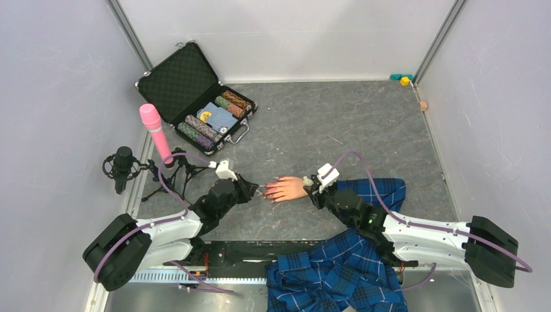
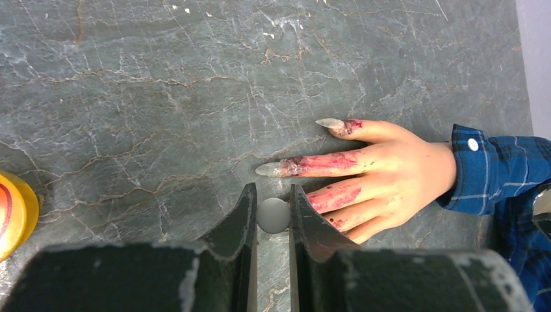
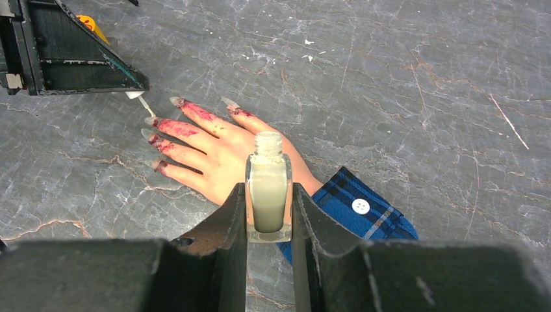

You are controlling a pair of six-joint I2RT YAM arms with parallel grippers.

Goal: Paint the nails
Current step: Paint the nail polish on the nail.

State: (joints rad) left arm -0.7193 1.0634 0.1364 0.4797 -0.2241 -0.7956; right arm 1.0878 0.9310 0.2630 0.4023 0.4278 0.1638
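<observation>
A flesh-coloured mannequin hand (image 1: 289,188) in a blue plaid sleeve (image 1: 380,190) lies flat on the grey table, fingers pointing left. Its nails (image 2: 269,169) are long, pale and pointed, and the fingers are smeared red (image 3: 174,127). My left gripper (image 2: 273,195) is shut on the round white cap (image 2: 273,216) of the brush. In the right wrist view the brush (image 3: 145,106) slants down with its tip just at a fingertip nail (image 3: 151,121). My right gripper (image 3: 268,195) is shut on a small clear bottle (image 3: 268,188), uncapped and upright, over the wrist.
An open black case of poker chips (image 1: 195,97) stands at the back left, with a pink microphone (image 1: 154,130) and a black microphone on a stand (image 1: 121,166) beside it. Plaid cloth (image 1: 338,273) hangs over the near edge. A yellow object (image 2: 13,214) lies left of my left gripper.
</observation>
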